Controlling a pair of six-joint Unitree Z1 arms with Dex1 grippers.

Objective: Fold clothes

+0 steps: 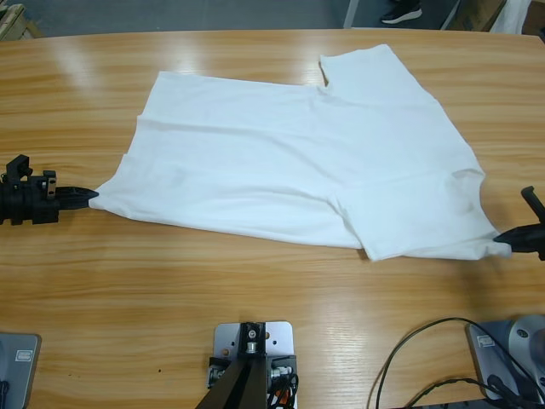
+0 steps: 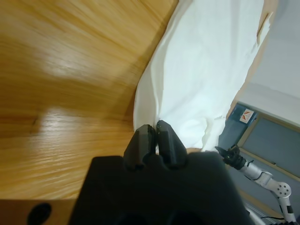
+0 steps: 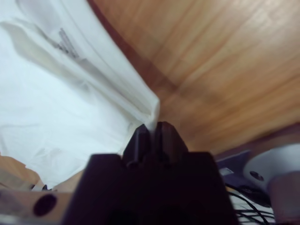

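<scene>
Lying spread across the middle of the wooden table (image 1: pixel 255 281), the white T-shirt (image 1: pixel 298 162) is folded partly over itself, one sleeve pointing toward the far edge. The left gripper (image 1: pixel 88 198) has its jaws pressed together on the shirt's corner at the left side of the high view; the left wrist view shows cloth pinched between the two black tips. The right gripper (image 1: pixel 508 239) is likewise clamped on the opposite near corner. Black cables (image 1: pixel 426 358) lie on the near right of the table, well apart from the shirt. A dark shoe (image 1: pixel 400 12) shows beyond the far edge
</scene>
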